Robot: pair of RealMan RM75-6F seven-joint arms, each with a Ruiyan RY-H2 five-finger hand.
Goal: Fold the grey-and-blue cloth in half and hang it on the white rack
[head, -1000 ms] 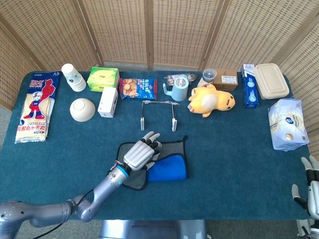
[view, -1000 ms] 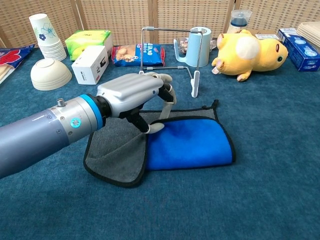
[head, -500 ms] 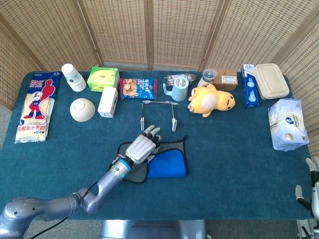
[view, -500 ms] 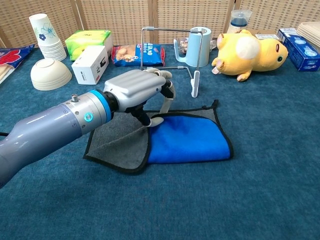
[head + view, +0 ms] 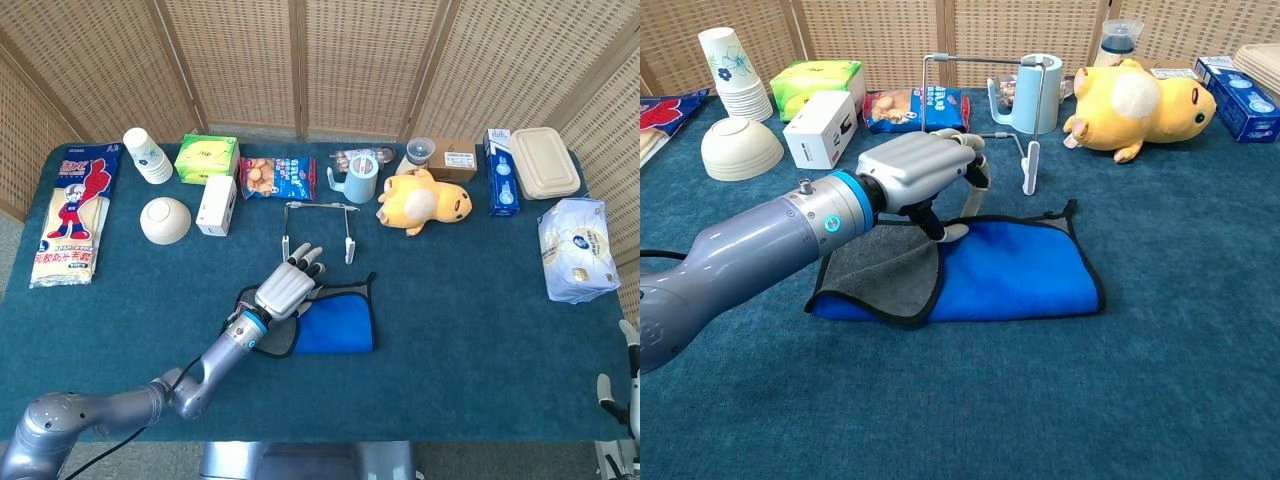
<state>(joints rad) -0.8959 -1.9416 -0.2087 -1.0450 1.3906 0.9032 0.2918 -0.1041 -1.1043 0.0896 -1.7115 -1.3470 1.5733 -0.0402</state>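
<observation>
The grey-and-blue cloth (image 5: 338, 326) (image 5: 1025, 272) lies on the teal table just in front of the white wire rack (image 5: 349, 247) (image 5: 1031, 176). Its blue side faces up on the right, and a grey flap is raised over its left part. My left hand (image 5: 285, 289) (image 5: 920, 174) is above the cloth's middle and pinches the grey flap's edge between thumb and fingers. A strip of blue shows under the lifted flap. The fingers, thumb and part of the palm of my right hand (image 5: 628, 352) show at the lower right edge of the head view, fingers apart and holding nothing.
Behind the rack stand a pale blue mug (image 5: 358, 182) (image 5: 1032, 95), a yellow plush toy (image 5: 425, 200) (image 5: 1135, 95) and a snack bag (image 5: 277, 177). A white box (image 5: 216, 205) (image 5: 822, 128) and a bowl (image 5: 165, 220) (image 5: 740, 148) sit to the left.
My left hand has moved toward the rack, lifting the grey flap off the table so blue shows beneath it. My right hand has moved slightly further out of the head view.
</observation>
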